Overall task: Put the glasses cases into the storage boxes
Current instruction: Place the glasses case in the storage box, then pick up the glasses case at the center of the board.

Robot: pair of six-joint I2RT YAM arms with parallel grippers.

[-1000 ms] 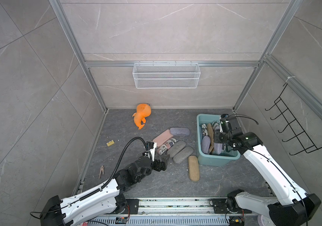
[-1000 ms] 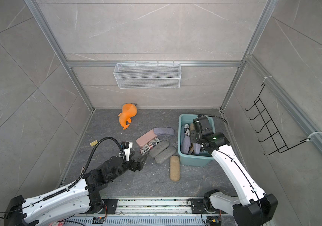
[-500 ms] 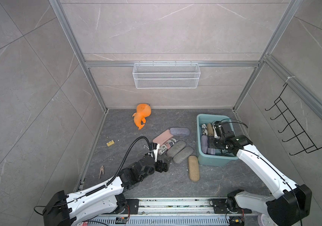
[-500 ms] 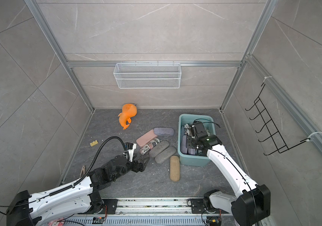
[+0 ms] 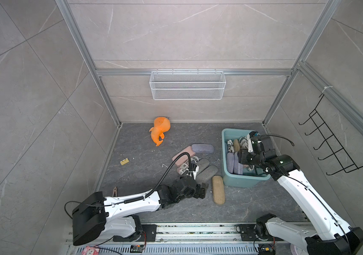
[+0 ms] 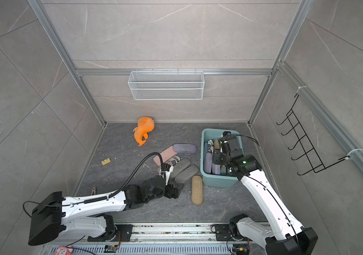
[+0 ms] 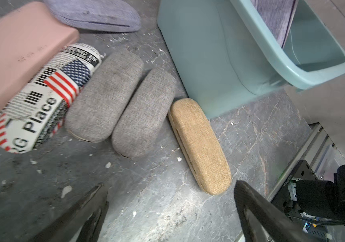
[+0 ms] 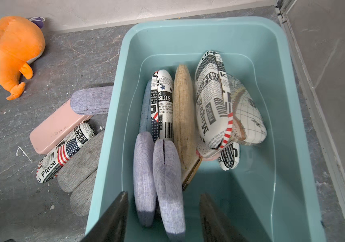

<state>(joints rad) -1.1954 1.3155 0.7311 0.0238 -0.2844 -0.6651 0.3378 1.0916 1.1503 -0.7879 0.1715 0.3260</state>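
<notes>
Hovering left gripper (image 7: 169, 199): jaws wide, empty, near tan case (image 7: 199, 144).
Tan case: on floor (image 7: 251, 130), just beside teal tub (image 7: 209, 62).
Grip: straddle its narrow width mid-length, clear of grey case (image 7: 144, 113).
Right gripper (image 8: 164, 193): parted, empty, over tub's lilac cases (image 8: 167, 167).

Smooth glossy plastic tub (image 8: 209, 23); coarse woven cloth on tan case (image 7: 199, 144).

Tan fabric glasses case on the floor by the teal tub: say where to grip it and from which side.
Grip the tan fabric glasses case across its narrow width at mid-length, from above. It lies flat; one end crowds the teal plastic tub and a grey fabric case, but its middle has bare floor both sides. The open left gripper sits nearest.
</notes>
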